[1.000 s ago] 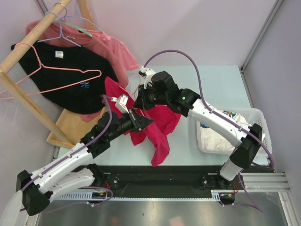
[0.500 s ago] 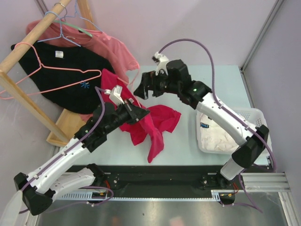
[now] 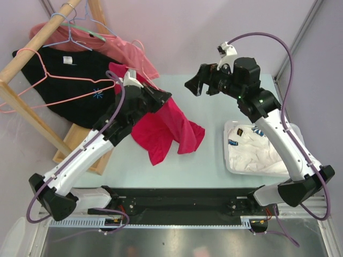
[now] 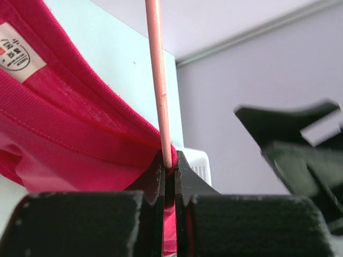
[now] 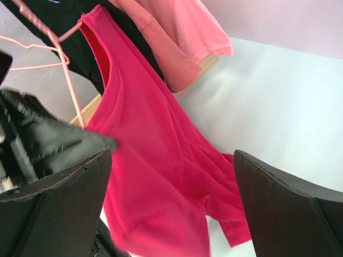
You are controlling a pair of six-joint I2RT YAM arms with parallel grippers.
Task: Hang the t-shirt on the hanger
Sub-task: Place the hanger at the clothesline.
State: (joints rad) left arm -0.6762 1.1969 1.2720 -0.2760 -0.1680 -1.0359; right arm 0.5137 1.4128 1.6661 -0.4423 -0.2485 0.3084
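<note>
At the table's [image 3: 214, 160] far-left side, the t-shirt [image 3: 166, 126] hangs w/ its collar end up by the hanger [image 3: 69, 78]. Its long axis runs diagonally down-right to a crumpled hem on the tabletop. Another hanger lies across a black shirt [image 3: 64, 99], hook pointing left, one shoulder tip toward the t-shirt. L gripper [image 4: 170, 160] is pinched tight on t-shirt fabric near the collar, w/ the pink wire right at its fingertips. R gripper [image 3: 197, 85] hovers over the far edge, fingers spread wide, gripping nothing, away from the cloth.
</note>
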